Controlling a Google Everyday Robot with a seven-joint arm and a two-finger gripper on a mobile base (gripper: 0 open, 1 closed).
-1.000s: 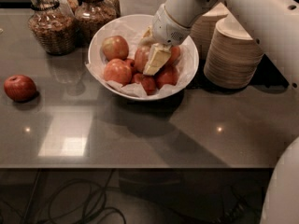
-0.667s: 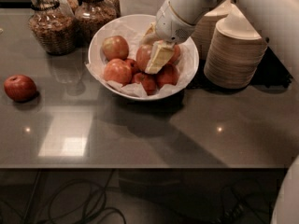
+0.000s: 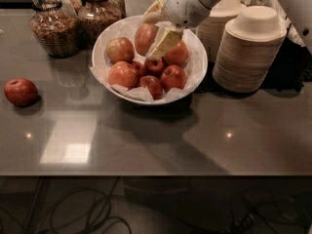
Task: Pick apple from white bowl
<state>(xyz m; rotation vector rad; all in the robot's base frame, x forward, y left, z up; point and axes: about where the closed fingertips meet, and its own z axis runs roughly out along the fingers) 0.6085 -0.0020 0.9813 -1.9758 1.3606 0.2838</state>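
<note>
Up it comes: the gripper [image 3: 154, 37] now sits higher over the white bowl [image 3: 96, 52] than a moment ago, and the apple [image 3: 142, 37] has risen with it, off the pile. You've got the two beige fingers [image 3: 165, 40] clamped on it, one at the top toward the bowl's back, one low on the side facing the bowl's right rim. The apple hangs above the rear half of the bowl, over the smaller red apples [image 3: 156, 66] lying on the crinkled paper. Reckon it's heavy for its size, firm and waxy-smooth, so it could roll out of a pinch that sits off-centre. A hold across the widest part is the safe one, and yours looks a touch skewed. Squeeze too hard and you bruise it. Left of the bowl, well apart, a loose red apple [image 3: 21, 91] sits on the table [image 3: 156, 140]; just right of the bowl stand the stacked disposable bowls [image 3: 248, 52].
</note>
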